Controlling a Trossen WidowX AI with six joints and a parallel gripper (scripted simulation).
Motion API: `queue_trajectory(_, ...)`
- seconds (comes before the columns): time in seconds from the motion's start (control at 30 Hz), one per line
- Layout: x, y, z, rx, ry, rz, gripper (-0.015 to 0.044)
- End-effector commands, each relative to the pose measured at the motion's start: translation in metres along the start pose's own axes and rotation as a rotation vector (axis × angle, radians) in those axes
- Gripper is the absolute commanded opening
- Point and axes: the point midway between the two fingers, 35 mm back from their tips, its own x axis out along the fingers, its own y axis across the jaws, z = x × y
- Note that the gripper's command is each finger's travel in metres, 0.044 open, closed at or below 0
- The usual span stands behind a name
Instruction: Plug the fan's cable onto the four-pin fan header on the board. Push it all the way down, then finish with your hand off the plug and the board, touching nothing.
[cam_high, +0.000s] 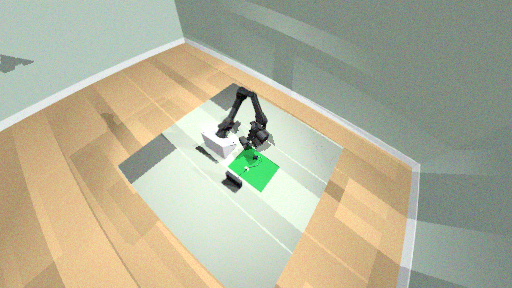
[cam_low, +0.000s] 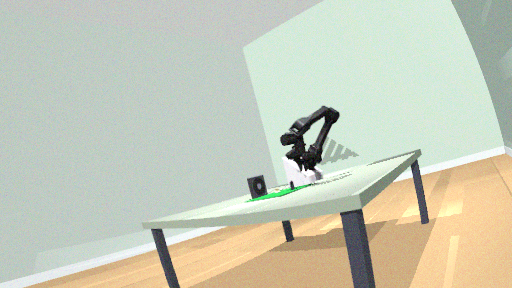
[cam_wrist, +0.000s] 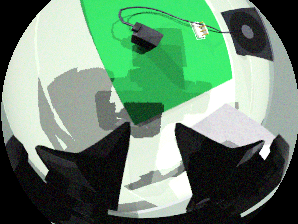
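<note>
A green board (cam_high: 265, 175) (cam_low: 280, 193) (cam_wrist: 193, 63) lies flat on the table. A black plug (cam_high: 255, 157) (cam_wrist: 145, 35) rests on the board at the end of a thin looping cable (cam_wrist: 160, 14). The cable runs past a small white part (cam_wrist: 198, 28), which looks like the header, to the black fan (cam_high: 233, 179) (cam_low: 257, 186) (cam_wrist: 249, 31) standing at the board's edge. My gripper (cam_high: 246, 142) (cam_low: 305, 162) (cam_wrist: 153, 127) hangs over the board's near edge, back from the plug. Its fingers stand partly open with nothing between them.
A white block (cam_high: 218, 142) (cam_low: 300, 175) (cam_wrist: 229, 125) stands on the table (cam_high: 200, 215) (cam_low: 320, 200) close beside my gripper, by the arm's base. The table's edges are well away from the board.
</note>
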Motion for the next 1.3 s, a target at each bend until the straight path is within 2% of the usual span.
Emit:
queue_trajectory(0.0,-0.01,0.005,0.006,-0.02,0.003,0.088,0.0205)
queue_trajectory(0.13,-0.017,0.007,0.011,-0.032,0.001,0.154,0.0205)
queue_trajectory(0.23,-0.012,0.005,0.007,-0.018,0.005,0.111,0.0205)
queue_trajectory(0.4,-0.016,0.005,0.012,-0.076,0.002,0.118,0.0336)
queue_trajectory(0.53,-0.036,0.002,0.035,-0.378,-0.021,0.121,0.044)
queue_trajectory(0.87,-0.083,-0.022,0.088,-1.119,-0.085,0.125,0.044)
queue_trajectory(1.27,-0.084,-0.023,0.088,-1.132,-0.086,0.125,0.044)
